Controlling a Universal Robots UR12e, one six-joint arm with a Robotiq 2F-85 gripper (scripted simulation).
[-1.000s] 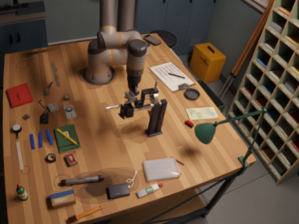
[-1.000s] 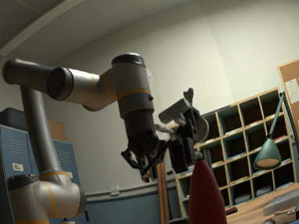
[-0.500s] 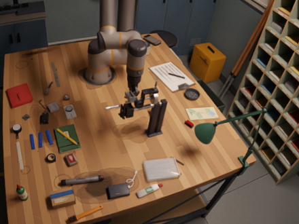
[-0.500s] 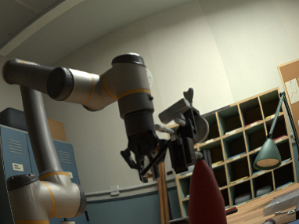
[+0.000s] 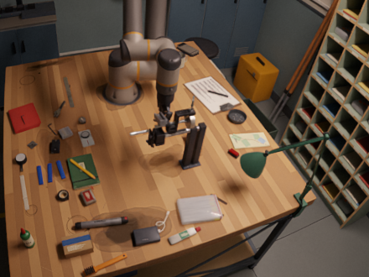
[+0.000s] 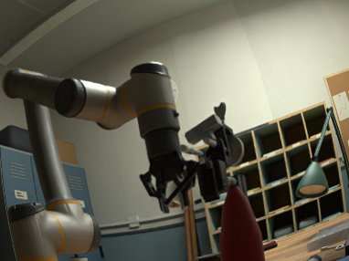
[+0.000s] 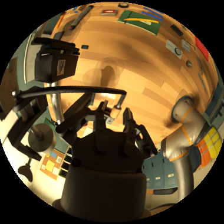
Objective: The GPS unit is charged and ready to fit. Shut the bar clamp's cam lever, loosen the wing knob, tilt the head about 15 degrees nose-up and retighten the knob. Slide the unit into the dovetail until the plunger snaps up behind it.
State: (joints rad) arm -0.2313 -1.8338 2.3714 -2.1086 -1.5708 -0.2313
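The bar clamp's cam lever is in plain view in front of my fingers in the wrist camera; its long arm and rounded end both show. The mount stands mid-bench on a dark upright post, with a horizontal bar reaching left and the clamp block on it. The tilting head with its wing knob sits on top of the post. The GPS unit, a dark slab, lies near the front edge of the bench, far from the mount. My gripper hangs over the bar beside the clamp, partly open and holding nothing.
Behind the mount are my arm's base and a clipboard with a pen. A green desk lamp leans in from the right edge. Small tools and a green notebook crowd the left side, and a white case lies in front.
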